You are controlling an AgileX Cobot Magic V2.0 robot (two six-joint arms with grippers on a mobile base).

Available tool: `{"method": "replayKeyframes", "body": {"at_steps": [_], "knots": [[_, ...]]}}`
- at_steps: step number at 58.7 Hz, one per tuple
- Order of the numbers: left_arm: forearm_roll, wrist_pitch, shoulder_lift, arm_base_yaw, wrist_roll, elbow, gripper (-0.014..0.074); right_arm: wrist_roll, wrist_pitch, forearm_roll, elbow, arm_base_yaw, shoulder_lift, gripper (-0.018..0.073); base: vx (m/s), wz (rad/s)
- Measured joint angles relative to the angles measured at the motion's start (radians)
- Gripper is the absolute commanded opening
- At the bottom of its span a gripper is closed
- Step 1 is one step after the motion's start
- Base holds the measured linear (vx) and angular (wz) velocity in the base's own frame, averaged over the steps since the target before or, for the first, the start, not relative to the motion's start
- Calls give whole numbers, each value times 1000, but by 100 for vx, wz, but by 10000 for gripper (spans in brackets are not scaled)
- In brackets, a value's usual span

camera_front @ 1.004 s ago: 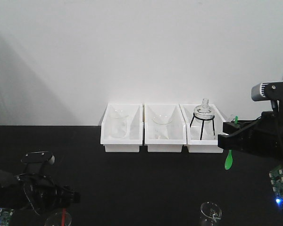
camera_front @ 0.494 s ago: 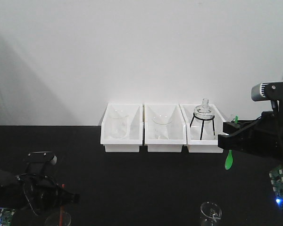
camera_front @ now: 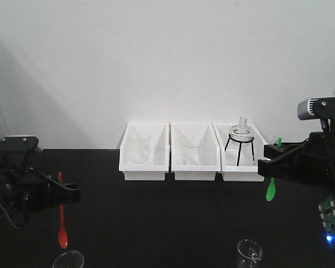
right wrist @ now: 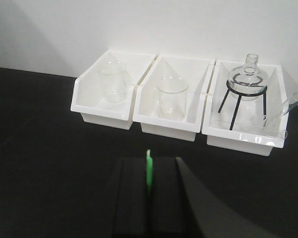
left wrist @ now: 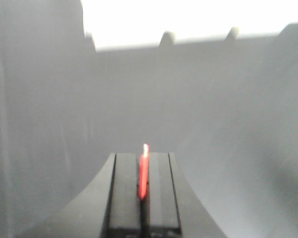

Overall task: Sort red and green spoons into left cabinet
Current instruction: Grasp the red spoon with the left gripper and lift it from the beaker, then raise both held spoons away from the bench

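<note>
Slim red spoon (camera_front: 62,226) hangs bowl-down, clamped in the left tool (camera_front: 67,194); green spoon (camera_front: 271,191) likewise in the right tool (camera_front: 268,167). Three white bins (right wrist: 164,130) hold beakers (right wrist: 112,82) and a flask (right wrist: 247,79).

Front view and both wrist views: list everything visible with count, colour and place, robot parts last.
Table: one, black, against the white wall.
Bins: three, white, in a row at the wall.
Beakers: two, clear, one in the left bin, one in the middle bin.
Flask: one, clear, in the right bin.
Stand: one, black, under the flask.
Glass vessels: two, clear, at the front view's bottom edge.
Red spoon: one, hanging bowl-down at the left.
Green spoon: one, hanging bowl-down at the right.
Left end effector: black, shut on the red spoon.
Right end effector: black, shut on the green spoon.
</note>
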Motion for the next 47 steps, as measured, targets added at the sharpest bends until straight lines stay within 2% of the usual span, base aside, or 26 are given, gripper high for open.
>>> {"method": "replayKeyframes", "body": {"at_steps": [10, 19, 27, 47], "knots": [[29, -64, -157, 0, 1, 51, -1, 0, 46, -48, 2, 0, -15, -5, 0, 0], [44, -145, -326, 0, 19, 176, -1, 24, 101, -83, 4, 0, -77, -5, 0, 0], [58, -152, -485, 0, 40, 288, -1, 45, 126, -85, 21, 0, -147, -4, 0, 0], [60, -102, -855, 0, 45, 492, -1, 56, 32, -84, 331, 0, -448, -4, 0, 0]]}}
